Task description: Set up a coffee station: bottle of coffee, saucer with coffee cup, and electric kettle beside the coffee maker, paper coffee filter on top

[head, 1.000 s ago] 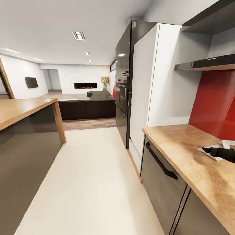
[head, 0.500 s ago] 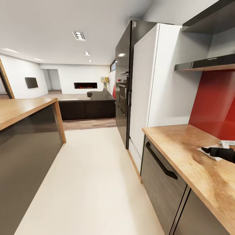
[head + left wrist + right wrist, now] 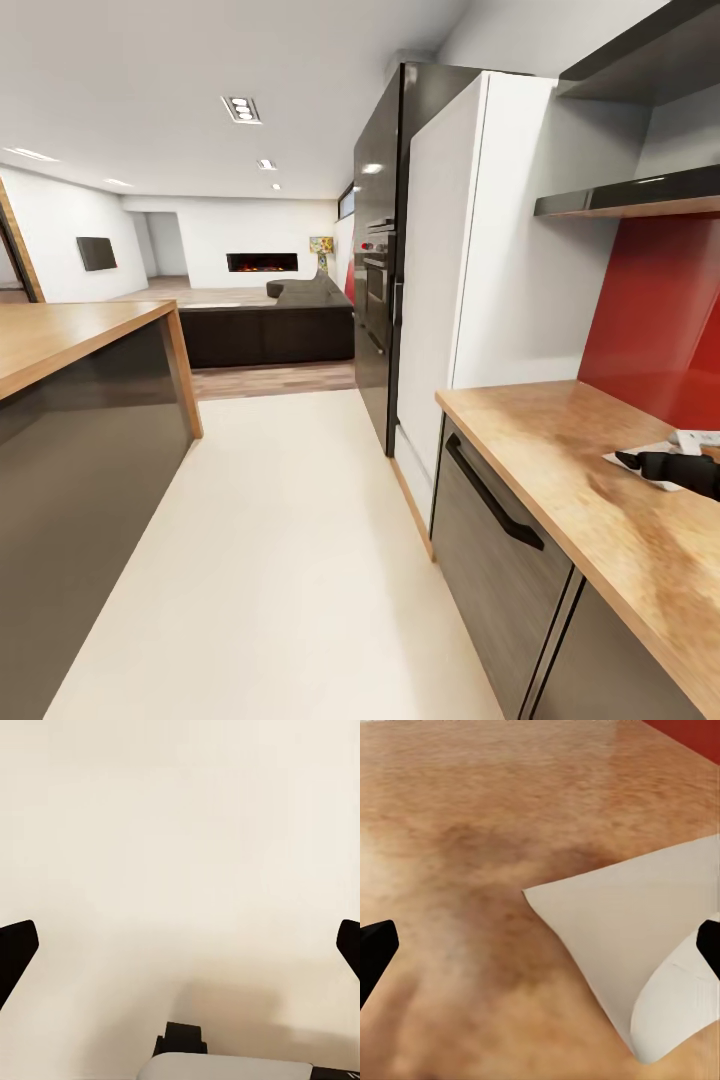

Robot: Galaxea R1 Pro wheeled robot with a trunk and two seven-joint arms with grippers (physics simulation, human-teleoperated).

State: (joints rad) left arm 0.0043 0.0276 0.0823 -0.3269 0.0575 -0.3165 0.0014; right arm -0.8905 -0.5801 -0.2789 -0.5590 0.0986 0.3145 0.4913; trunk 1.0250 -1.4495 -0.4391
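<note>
Left pincer (image 3: 180, 945): spread wide above the pale floor (image 3: 180, 832), holding nothing | Step: judged to be fetching the white folded paper coffee filter (image 3: 660, 960) | Filter: flat on the light wood-grain bench (image 3: 560, 450), between the right pincer's (image 3: 540, 945) spread, unloaded fingers (not touching) | Next: lower, then pinch its edge.

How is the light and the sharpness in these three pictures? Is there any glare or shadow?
Head view: even indoor light, glossy reflections on the dark tall cabinet, the kitchen countertop slightly soft. Right wrist view: blurry wood grain, the paper coffee filter evenly lit, right hand fingertips black at the edges. Left wrist view: pale floor, one faint blurred shadow.
</note>
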